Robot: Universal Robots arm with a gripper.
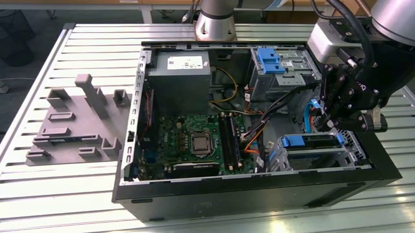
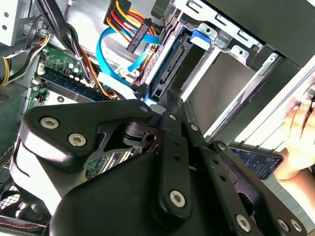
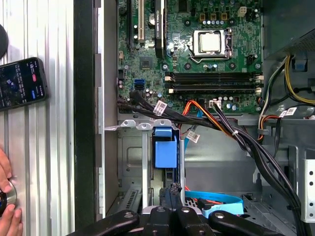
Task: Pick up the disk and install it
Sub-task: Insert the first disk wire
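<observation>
- Blue rails mark the disk (image 1: 310, 141), sitting in the metal cage (image 1: 324, 160) at the exterior view's lower right.
- Pinched together, the fingers (image 2: 170, 105) sit right at its end.
- Best, I think: push straight and slowly, clear of the cables (image 2: 106, 46).

**A:** How is the light in the exterior view?

**B:** Bright and even, coming from overhead. The table (image 1: 65, 194) flares white at six o'clock. The computer case (image 1: 259, 199) is dimmer inside, with the deepest shade toward three o'clock, under the arm (image 1: 363, 73).

**A:** And the wrist views?

**B:** In the second wrist view the gripper (image 2: 171, 102) shows a soft grey sheen on its black body, and a hand (image 2: 300, 140) is washed pale. In the first wrist view the processor socket (image 3: 210, 43) glints.
</observation>
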